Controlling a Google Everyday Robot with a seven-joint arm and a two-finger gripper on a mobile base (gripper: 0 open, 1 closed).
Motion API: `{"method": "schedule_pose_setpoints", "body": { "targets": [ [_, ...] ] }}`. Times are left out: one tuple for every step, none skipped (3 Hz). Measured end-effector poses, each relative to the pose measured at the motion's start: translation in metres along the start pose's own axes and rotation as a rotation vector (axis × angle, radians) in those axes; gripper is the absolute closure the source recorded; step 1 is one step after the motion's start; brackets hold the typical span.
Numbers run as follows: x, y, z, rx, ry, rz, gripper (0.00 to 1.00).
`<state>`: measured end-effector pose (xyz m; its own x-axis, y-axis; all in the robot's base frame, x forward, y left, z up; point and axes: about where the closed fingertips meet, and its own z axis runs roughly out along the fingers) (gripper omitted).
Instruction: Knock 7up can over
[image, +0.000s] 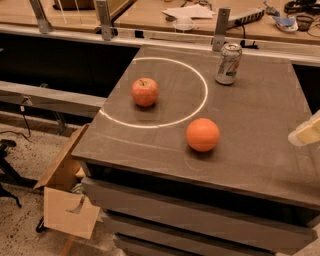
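The 7up can (228, 63), silver-white with green and red markings, stands upright near the back of the grey table (260, 150), just outside a white painted circle. Only a cream-coloured part of my gripper (305, 133) shows, at the right edge of the view. It is low over the table's right side, well in front of and to the right of the can. It touches nothing.
A red apple (145, 92) sits inside the white circle (200, 107). An orange (202, 134) lies in front of the circle. Metal posts (221, 29) and a cluttered counter stand behind the table. An open cardboard box (65, 200) is on the floor at the left.
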<state>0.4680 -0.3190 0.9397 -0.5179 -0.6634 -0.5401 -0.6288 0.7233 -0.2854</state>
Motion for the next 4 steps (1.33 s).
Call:
{"method": "schedule_pose_setpoints", "body": {
  "targets": [
    [0.005, -0.046, 0.018, 0.099, -0.195, 0.118, 0.00],
    [-0.001, -0.070, 0.039, 0.121, -0.282, 0.140, 0.00],
    [-0.002, -0.073, 0.044, 0.119, -0.300, 0.152, 0.00],
    [-0.005, -0.073, 0.046, 0.107, -0.319, 0.173, 0.00]
  ]
}}
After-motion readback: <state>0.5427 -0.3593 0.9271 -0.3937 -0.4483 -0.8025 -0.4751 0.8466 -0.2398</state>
